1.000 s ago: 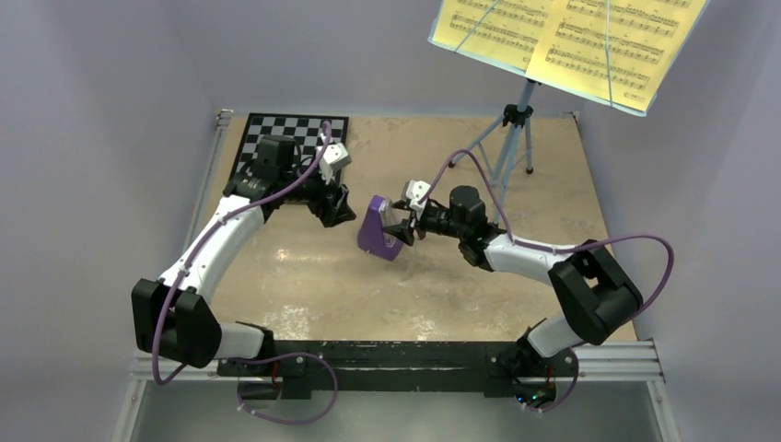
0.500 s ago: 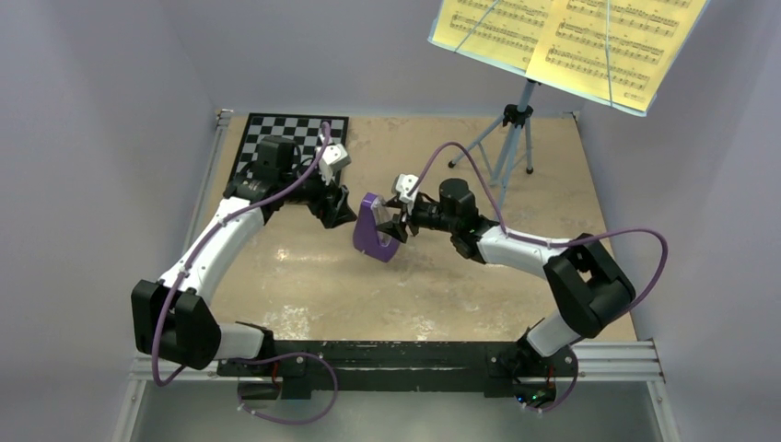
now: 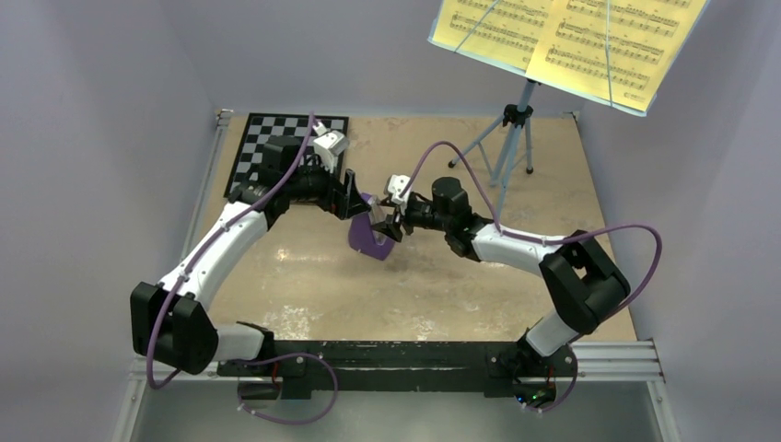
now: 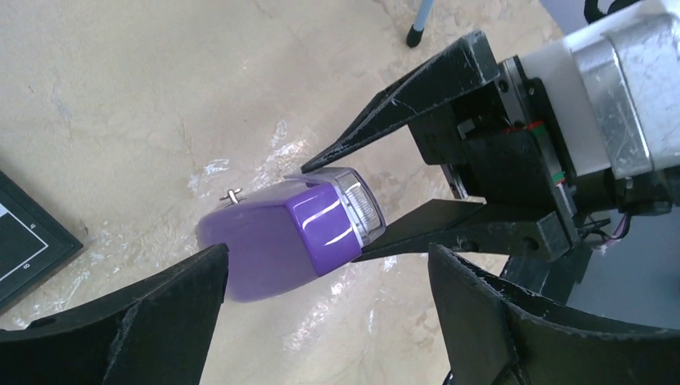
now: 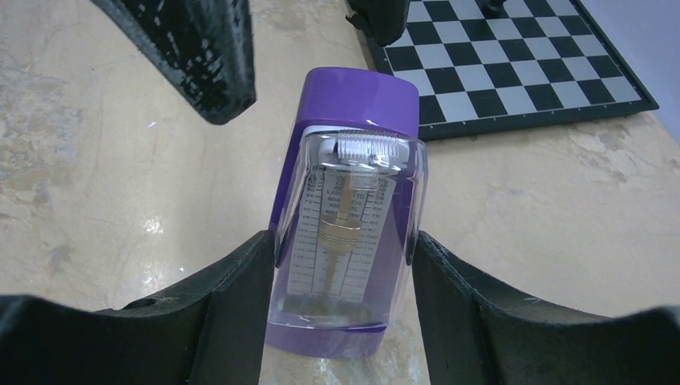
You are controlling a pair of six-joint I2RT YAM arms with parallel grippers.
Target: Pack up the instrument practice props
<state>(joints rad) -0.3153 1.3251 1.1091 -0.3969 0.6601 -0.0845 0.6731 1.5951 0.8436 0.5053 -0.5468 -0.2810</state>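
The purple metronome point(image 3: 368, 239) is held up above the table near the middle, a little tilted. My right gripper point(image 3: 392, 224) is shut on its clear front cover; in the right wrist view point(image 5: 345, 309) a finger presses each side of the metronome point(image 5: 350, 210). My left gripper point(image 3: 357, 203) is open just left of and above the metronome's top, its fingers apart either side of the metronome point(image 4: 293, 241) in the left wrist view point(image 4: 329, 321), not touching it. The light blue music stand point(image 3: 511, 143) stands at the back right, its tray holding the yellow sheet music point(image 3: 566, 41).
The black-and-white checkerboard point(image 3: 287, 129) lies at the back left, partly under my left arm; it also shows in the right wrist view point(image 5: 521, 64). One foot of the stand point(image 4: 415, 34) rests on the beige table point(image 3: 433, 295). Grey walls close in both sides.
My right gripper has carried the metronome leftward. My left gripper has turned and moved a little closer to the metronome's top.
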